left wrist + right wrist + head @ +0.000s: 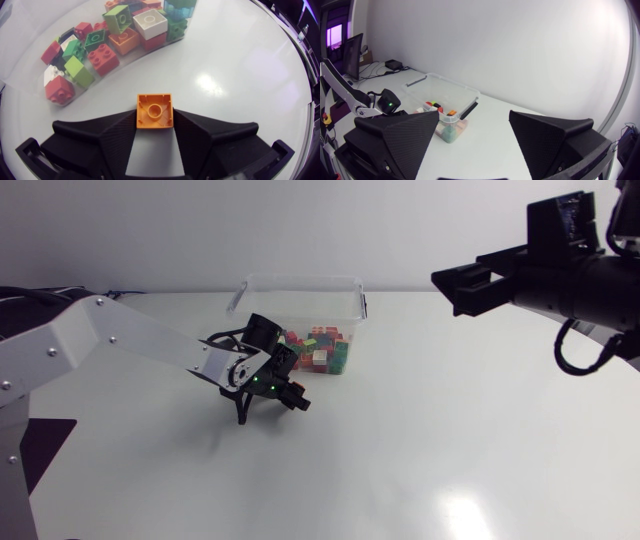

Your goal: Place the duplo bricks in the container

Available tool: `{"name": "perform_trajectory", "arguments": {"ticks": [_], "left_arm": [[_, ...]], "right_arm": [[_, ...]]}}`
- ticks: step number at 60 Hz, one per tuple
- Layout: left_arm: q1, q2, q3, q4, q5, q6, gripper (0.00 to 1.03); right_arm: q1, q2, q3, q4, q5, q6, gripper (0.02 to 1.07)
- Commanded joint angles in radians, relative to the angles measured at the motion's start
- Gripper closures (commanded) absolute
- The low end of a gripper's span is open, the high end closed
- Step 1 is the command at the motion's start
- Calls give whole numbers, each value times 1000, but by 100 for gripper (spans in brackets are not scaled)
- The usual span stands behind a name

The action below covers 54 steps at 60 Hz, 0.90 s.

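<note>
One orange brick (155, 111) is sitting between the fingers of the left pincer (288, 393), which is gripping it from both sides, hollow side up, low over the table (450, 440). I judge it is being held so for carrying into the clear container (352, 298), just on the far side, where many bricks (100, 45) are lying. The right pincer (474, 115) is hanging wide open, holding nothing, high at the right.
</note>
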Motion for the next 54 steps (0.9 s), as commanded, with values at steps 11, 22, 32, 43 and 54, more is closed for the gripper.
{"name": "perform_trajectory", "arguments": {"ticks": [11, 22, 32, 43, 54], "left_arm": [[-25, -77, -56, -5, 31, -15, 67], [-22, -193, -126, -3, 51, -12, 68], [-21, -324, -194, -9, 51, -10, 68], [-13, -468, -232, -32, 51, -19, 68], [-4, -552, -232, -35, 49, -41, 68]], "right_arm": [[-13, -206, -198, 57, 176, 38, 7], [-5, -326, -279, 62, 260, 55, 7], [-6, -436, -382, 100, 283, 4, 7], [-14, -573, -503, 154, 304, -26, 7], [-29, -711, -601, 175, 344, -68, 7]]}}
